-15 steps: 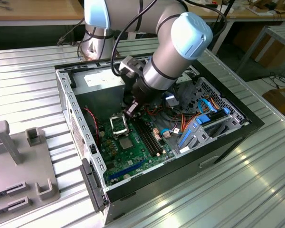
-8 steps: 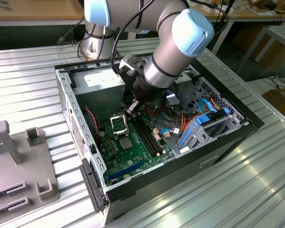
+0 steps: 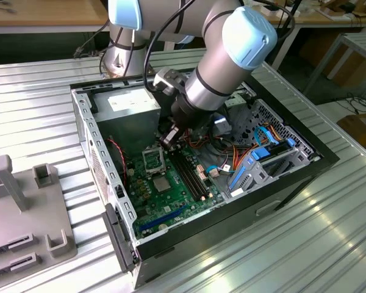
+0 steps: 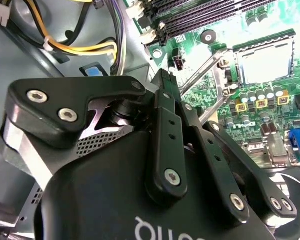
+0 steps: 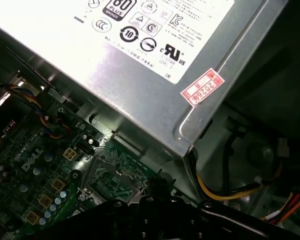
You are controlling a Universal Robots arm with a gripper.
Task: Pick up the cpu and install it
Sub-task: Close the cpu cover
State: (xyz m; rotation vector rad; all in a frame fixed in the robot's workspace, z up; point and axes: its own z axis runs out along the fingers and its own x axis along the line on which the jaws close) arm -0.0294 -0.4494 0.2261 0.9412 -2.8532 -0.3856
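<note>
The claw [image 4: 162,77] hangs low inside the open computer case [image 3: 85,140]. Its 2 fingers [image 4: 166,120] are pulled close together, narrow, and I see nothing between them. In the exterior view the claw [image 3: 169,137] is just above the green motherboard [image 3: 171,201], beside the black-framed socket [image 3: 154,160].

In the second wrist view the socket [image 4: 262,39] is open, and its thin metal lever [image 4: 207,67] stands up near the claw. A pale silver square lies flat inside the frame. I think this is the cpu [image 4: 262,62], resting in its place, but it is bright there, so I am not sure.

So I judge the putting-in step is mostly done, and the socket is not yet closed. Any move here calls for care, because the lever and the socket are close to the claw.

Counting: 1 claw, 1 cpu, 1 socket, 1 lever, 1 motherboard. The grey chip [image 3: 161,185] with a green rim, in the socket, is that same cpu. There is 1 silver power supply box [image 5: 140,75] close by.
</note>
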